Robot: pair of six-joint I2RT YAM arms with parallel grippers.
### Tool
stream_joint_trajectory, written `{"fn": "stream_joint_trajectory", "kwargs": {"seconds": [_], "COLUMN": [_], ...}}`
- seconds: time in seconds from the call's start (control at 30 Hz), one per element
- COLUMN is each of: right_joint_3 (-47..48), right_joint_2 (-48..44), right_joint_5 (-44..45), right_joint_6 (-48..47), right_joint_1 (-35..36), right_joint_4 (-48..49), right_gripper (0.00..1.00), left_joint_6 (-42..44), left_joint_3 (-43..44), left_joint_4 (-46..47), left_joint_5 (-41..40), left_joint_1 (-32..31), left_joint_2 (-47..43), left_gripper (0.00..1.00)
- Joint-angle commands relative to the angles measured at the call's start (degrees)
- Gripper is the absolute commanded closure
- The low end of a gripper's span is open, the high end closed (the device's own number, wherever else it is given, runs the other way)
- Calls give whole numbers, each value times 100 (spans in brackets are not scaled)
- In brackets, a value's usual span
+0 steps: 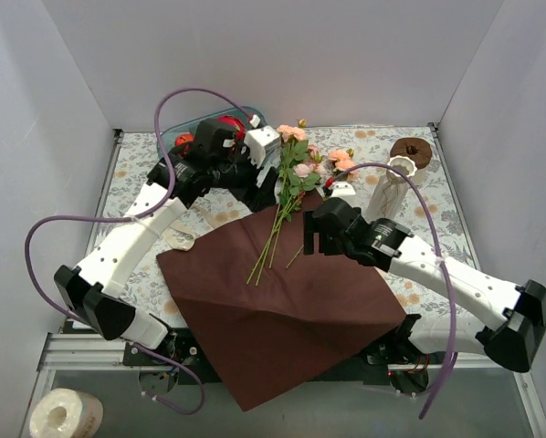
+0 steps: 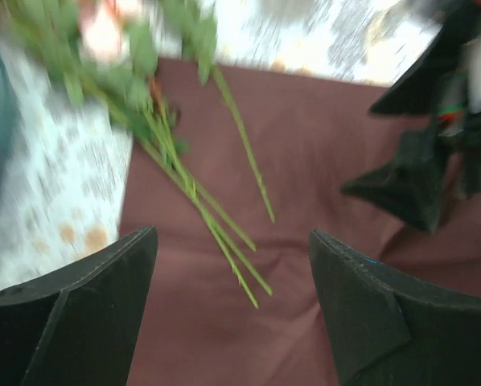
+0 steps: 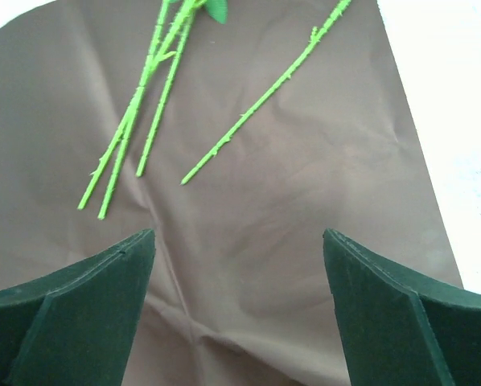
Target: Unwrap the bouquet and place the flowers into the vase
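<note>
The bouquet's maroon paper [image 1: 282,310] lies opened flat on the table. The flowers [image 1: 298,164], pink and peach roses, rest loose with their green stems [image 1: 271,239] running down onto the paper. The white vase [image 1: 389,187] stands upright to their right. My left gripper [image 1: 262,187] hovers open beside the leaves, and the stems [image 2: 200,201] lie ahead of its open gripper [image 2: 232,233]. My right gripper [image 1: 311,234] is open above the paper [image 3: 289,201], just right of the stem ends [image 3: 136,137], with nothing between the fingers of this gripper [image 3: 239,233].
A teal bowl [image 1: 176,137] with fruit sits at the back left behind the left wrist. A brown ring [image 1: 410,151] lies behind the vase. A cream ribbon [image 1: 178,238] lies left of the paper. White walls enclose the table.
</note>
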Motion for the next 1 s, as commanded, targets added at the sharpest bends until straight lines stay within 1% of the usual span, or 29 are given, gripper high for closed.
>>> {"fn": "stream_joint_trajectory", "kwargs": {"seconds": [0.0, 0.07, 0.1, 0.13, 0.17, 0.2, 0.23, 0.3, 0.33, 0.4, 0.53, 0.6, 0.67, 0.73, 0.77, 0.87, 0.97], "right_joint_3": [530, 575, 575, 575, 567, 514, 409, 286, 250, 215, 197, 224, 189, 40, -30, -163, -49], "right_joint_2": [553, 615, 685, 729, 826, 879, 923, 1107, 1204, 1537, 2117, 2443, 2654, 2716, 2725, 2838, 3093], "right_joint_5": [-7, -25, 1, 28, 80, 150, 160, 299, 353, 379, 616, 678, 731, 766, 775, 854, 775], "right_joint_6": [127, 100, 100, 187, 284, 346, 416, 452, 504, 610, 706, 838, 856, 822, 769, 698, 654], "right_joint_1": [-213, -310, -371, -528, -617, -696, -819, -899, -951, -1030, -1136, -1206, -1277, -1312, -1329, -1426, -1558], "right_joint_4": [-82, 111, 234, 253, 253, 357, 445, 674, 797, 903, 1289, 1395, 1657, 1913, 2245, 2520, 2670], "right_gripper": [4, 2, 2, 3, 11, 15, 18, 25, 26, 28, 30, 31, 32, 32, 34, 36, 36], "left_joint_6": [-902, -938, -808, -719, -666, -509, -455, -411, -298, -209, 308, 397, 337, 310, 275, 257, 345], "left_joint_3": [-995, -1480, -2005, -2288, -2544, -2816, -3158, -3415, -3599, -3758, -4031, -4189, -4268, -4277, -4278, -4225, -4242], "left_joint_4": [-90, 114, 280, 404, 536, 728, 791, 897, 923, 1063, 968, 976, 1011, 968, 898, 836, 914], "left_joint_5": [-145, -126, -179, -344, -451, -556, -705, -777, -768, -707, -732, -838, -996, -935, -874, -733, -838], "left_joint_1": [722, 891, 935, 944, 936, 944, 944, 936, 944, 944, 936, 936, 944, 944, 944, 944, 944], "left_joint_2": [-374, -620, -708, -796, -971, -1007, -1034, -1025, -1043, -1226, -1377, -1464, -1526, -1579, -1588, -1649, -1746], "left_gripper": [25, 25, 25, 24, 24, 24, 24, 26, 27, 28, 28, 28, 29, 29, 29, 29, 28]}}
